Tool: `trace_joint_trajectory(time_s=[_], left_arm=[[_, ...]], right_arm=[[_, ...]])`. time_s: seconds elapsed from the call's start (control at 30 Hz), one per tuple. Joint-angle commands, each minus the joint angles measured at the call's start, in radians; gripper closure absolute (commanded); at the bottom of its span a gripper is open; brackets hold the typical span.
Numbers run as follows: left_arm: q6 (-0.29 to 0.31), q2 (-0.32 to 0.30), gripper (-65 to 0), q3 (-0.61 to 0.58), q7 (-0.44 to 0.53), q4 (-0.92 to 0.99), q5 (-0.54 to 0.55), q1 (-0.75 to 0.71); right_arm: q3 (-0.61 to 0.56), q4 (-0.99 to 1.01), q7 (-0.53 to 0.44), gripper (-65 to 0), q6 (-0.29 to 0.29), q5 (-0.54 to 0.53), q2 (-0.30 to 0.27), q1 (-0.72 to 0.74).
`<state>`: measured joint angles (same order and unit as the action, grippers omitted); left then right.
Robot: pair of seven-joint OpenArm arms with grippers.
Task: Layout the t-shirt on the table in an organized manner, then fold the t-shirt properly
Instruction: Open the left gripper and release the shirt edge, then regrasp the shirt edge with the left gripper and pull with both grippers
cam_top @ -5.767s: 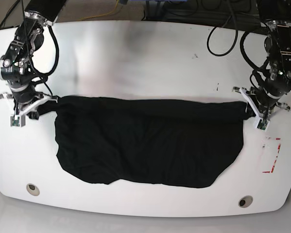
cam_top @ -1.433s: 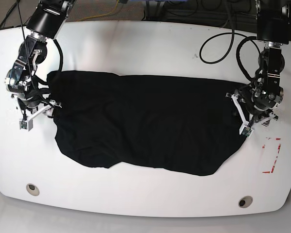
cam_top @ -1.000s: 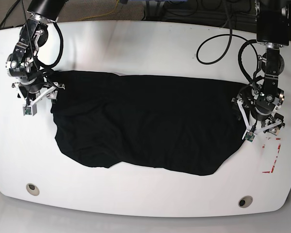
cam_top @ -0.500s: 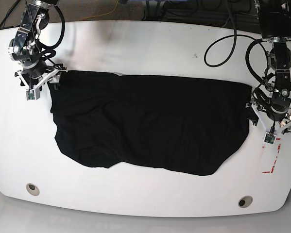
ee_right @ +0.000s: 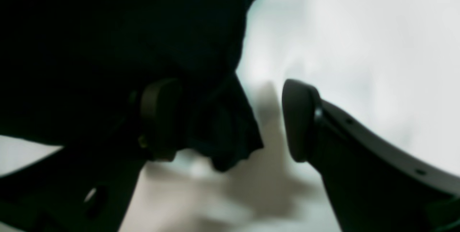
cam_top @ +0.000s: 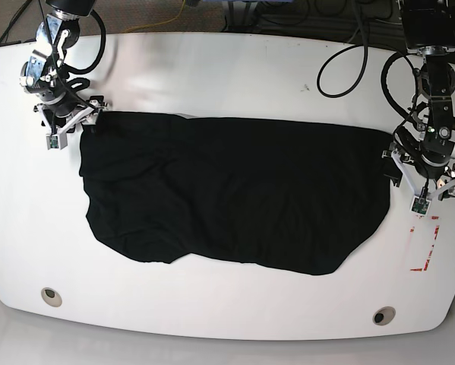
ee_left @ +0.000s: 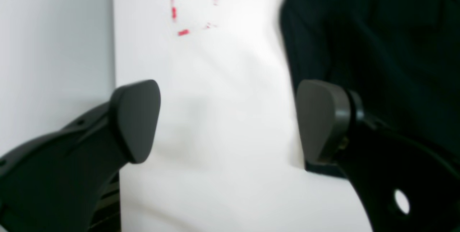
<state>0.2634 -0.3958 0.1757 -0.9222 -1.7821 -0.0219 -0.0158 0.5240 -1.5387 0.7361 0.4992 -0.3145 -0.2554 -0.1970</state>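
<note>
The black t-shirt (cam_top: pixel 227 198) lies spread wide across the white table (cam_top: pixel 227 76), with its front hem wavy. No print or collar shows. My right gripper (cam_top: pixel 74 122) is at the shirt's far left corner. In the right wrist view it (ee_right: pixel 230 120) is open, and a corner of the shirt (ee_right: pixel 226 142) lies between the fingers, beside the left one. My left gripper (cam_top: pixel 423 182) is at the shirt's right edge. In the left wrist view it (ee_left: pixel 230 120) is open over bare table (ee_left: pixel 230 81), with the shirt (ee_left: pixel 377 45) behind its right finger.
A red outline mark (cam_top: pixel 428 243) lies on the table near the right edge and shows in the left wrist view (ee_left: pixel 179 13). Two round metal inserts (cam_top: pixel 51 295) (cam_top: pixel 383 315) sit near the front edge. Black cables (cam_top: pixel 349 61) trail over the back right.
The shirt's upper edge went from the table's middle toward the back and the cloth spread out. Both grippers then moved outward to the shirt's corners; the left one now stands off the cloth.
</note>
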Motion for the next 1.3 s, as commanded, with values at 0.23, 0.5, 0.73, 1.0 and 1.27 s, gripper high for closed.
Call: trace_joint_trajectory(time_s=[0.23, 0.5, 0.73, 1.0, 1.27], left_arm=[[-0.002, 0.007, -57.5, 0.008, 0.019, -0.02, 0.0, -0.04], [0.017, 0.048, -59.2, 0.009, 0.019, -0.022, 0.004, -0.069], [0.184, 0.13, -63.3, 0.112, 0.021, -0.057, 0.001, -0.092], [0.287, 0.16, -63.6, 0.16, 0.045, -0.051, -0.003, -0.097], [0.288, 0.16, -63.7, 0.158, 0.183, -0.038, 0.0, -0.163]], right_arm=[[0.006, 0.028, -0.019, -29.7, 0.045, -0.007, -0.015, 0.021], [0.006, 0.03, -0.017, -8.6, 0.082, -0.004, -0.014, 0.017], [0.005, 0.031, -0.016, -0.5, 0.083, -0.002, -0.015, 0.017], [0.003, 0.031, -0.014, -0.5, 0.083, -0.002, -0.015, 0.017], [0.003, 0.031, -0.014, -0.5, 0.083, -0.002, -0.015, 0.017]])
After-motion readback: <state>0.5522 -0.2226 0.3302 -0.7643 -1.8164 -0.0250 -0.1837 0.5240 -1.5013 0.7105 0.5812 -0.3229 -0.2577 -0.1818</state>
